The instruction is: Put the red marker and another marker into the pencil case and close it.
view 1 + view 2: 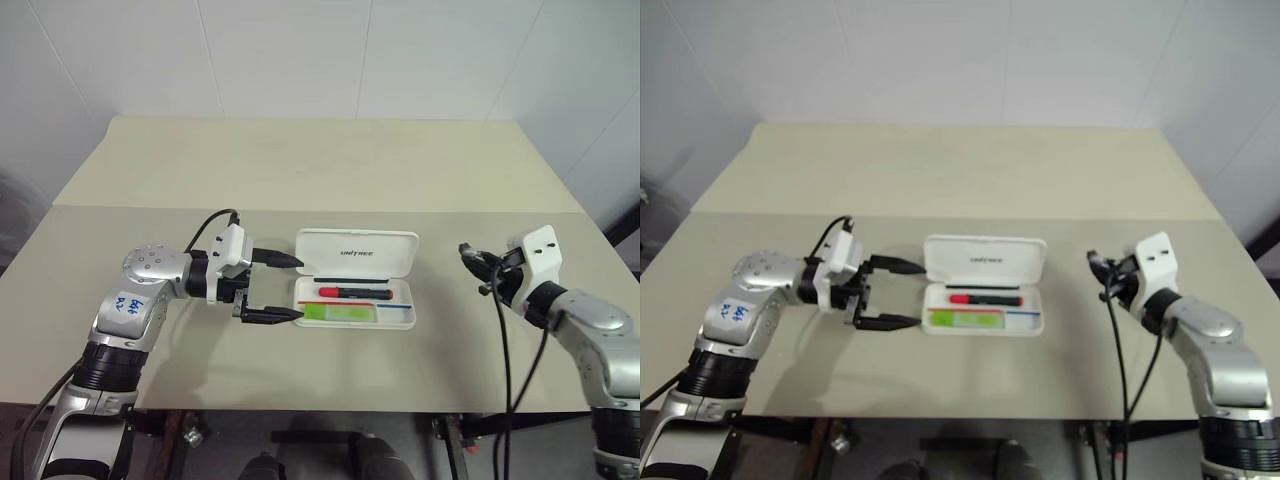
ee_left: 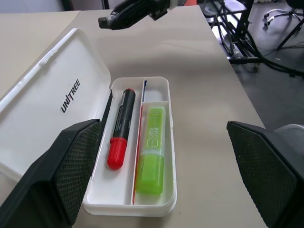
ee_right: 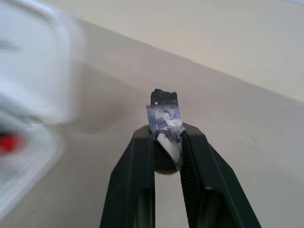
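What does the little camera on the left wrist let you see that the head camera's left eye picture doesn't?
Left wrist view alone: the UNITREE lettering read plainly, the green highlighter's label, and chair legs beyond the table.

Left eye view alone: the whole table, the wall, and the open left gripper beside the pencil case.

Both: the open case, the red marker and highlighter lying inside, and the shut right gripper.

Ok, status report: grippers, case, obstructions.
Left gripper open, at the pencil case's left end. Right gripper shut on a small object, clear to the right. Red marker and green highlighter both inside; lid up, not closed. Nothing in the way.
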Robot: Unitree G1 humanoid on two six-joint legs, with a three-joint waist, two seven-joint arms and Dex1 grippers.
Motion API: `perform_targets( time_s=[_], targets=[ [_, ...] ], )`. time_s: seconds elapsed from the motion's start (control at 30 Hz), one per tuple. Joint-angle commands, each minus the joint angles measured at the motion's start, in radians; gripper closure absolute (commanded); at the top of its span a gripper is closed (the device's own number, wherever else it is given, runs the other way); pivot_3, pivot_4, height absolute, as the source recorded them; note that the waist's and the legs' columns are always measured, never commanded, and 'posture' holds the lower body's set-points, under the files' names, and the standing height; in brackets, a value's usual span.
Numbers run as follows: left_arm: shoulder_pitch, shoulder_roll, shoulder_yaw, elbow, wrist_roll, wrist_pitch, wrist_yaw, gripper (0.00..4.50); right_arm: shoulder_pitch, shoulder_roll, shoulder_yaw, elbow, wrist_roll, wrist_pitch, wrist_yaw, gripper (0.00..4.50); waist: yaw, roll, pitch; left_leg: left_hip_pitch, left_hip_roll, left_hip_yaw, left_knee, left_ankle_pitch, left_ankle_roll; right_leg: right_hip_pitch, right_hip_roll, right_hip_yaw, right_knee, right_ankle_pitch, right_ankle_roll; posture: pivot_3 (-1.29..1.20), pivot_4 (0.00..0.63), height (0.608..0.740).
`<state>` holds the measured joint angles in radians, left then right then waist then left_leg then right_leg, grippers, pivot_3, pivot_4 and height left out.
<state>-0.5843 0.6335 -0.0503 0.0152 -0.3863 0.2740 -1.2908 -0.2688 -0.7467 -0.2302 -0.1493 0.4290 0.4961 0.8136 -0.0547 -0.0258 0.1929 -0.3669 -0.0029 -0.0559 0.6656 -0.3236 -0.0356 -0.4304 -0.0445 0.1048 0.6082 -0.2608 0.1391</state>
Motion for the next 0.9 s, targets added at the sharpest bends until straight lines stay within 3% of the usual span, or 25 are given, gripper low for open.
perform_targets(
  time_s=[0.03, 0.37, 0.87, 0.9],
  targets=[
    [0.012, 0.006, 0.011, 0.0, -0.009, -0.049, -0.018, 0.0, -0.037, -0.069, 0.089, -0.051, 0.052, -0.089, 0.264, 4.14, -0.001, 0.0, 0.0, 0.0, 0.0, 0.0, 0.0, 0.0, 0.0, 0.0, 0.0, 0.0, 0.0, 0.0, 0.0, 0.0, 0.15, 0.74],
    [0.068, 0.026, 0.026, -0.003, -0.012, -0.092, -0.023, 0.0, -0.233, -0.027, 0.359, 0.129, -0.081, -0.286, 0.505, 4.14, 0.007, 0.0, 0.0, 0.0, 0.0, -0.001, 0.002, 0.0, 0.0, 0.0, -0.001, -0.001, 0.002, 0.0, 0.0, 0.0, 0.15, 0.74],
    [0.12, 0.055, 0.041, -0.056, -0.021, -0.086, 0.004, 0.0, -0.284, -0.014, 0.386, 0.423, -0.193, -0.5, 0.611, 4.14, 0.025, 0.0, 0.0, -0.001, 0.0, -0.001, 0.002, 0.0, 0.0, -0.001, -0.002, -0.001, 0.001, 0.0, 0.0, 0.0, 0.15, 0.74],
    [0.119, 0.055, 0.041, -0.055, -0.02, -0.086, 0.005, 0.0, -0.285, -0.015, 0.386, 0.428, -0.191, -0.493, 0.618, 3.79, 0.025, 0.0, 0.0, -0.001, 0.0, -0.001, 0.002, 0.0, 0.0, -0.001, -0.002, -0.001, 0.001, 0.0, 0.0, 0.0, 0.15, 0.74]
  ],
)
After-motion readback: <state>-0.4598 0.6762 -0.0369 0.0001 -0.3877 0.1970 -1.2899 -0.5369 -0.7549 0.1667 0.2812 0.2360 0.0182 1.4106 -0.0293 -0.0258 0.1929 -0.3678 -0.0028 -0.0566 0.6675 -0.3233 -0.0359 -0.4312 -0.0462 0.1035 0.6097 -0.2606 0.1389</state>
